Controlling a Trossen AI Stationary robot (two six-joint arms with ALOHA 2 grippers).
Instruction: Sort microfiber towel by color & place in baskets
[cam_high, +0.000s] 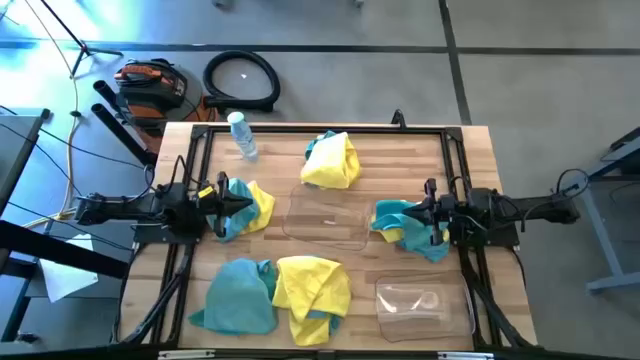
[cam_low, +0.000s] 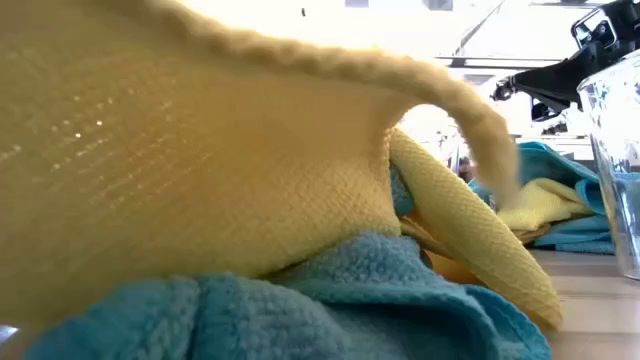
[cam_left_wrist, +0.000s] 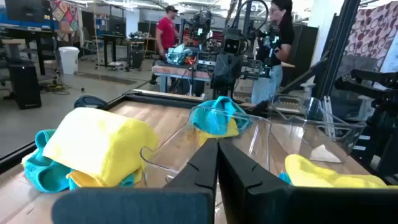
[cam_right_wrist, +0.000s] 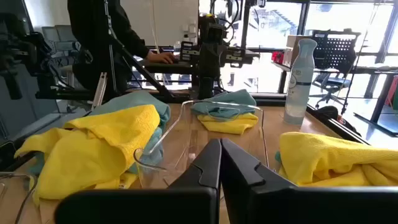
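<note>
This is a robotics lab or workshop: a wooden bench (cam_high: 470, 150) ringed by black framing stands on a grey concrete floor (cam_high: 520, 60), while beyond it stand more robot rigs (cam_left_wrist: 231, 53), desks (cam_left_wrist: 37, 37) and people (cam_left_wrist: 165, 31).

Closed right gripper (cam_right_wrist: 219, 163) pointing at a clear plastic basket (cam_right_wrist: 186, 134), yellow towel (cam_right_wrist: 99, 146) at nine o'clock, another (cam_right_wrist: 336, 158) at three, spray bottle (cam_right_wrist: 297, 78) at one, teal-and-yellow pile (cam_right_wrist: 225, 111) beyond.

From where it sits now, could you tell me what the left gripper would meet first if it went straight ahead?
The left gripper, shut, points across the table; just ahead lie the yellow and teal cloths, with the clear central basket next beyond, though depth is unclear.
</note>
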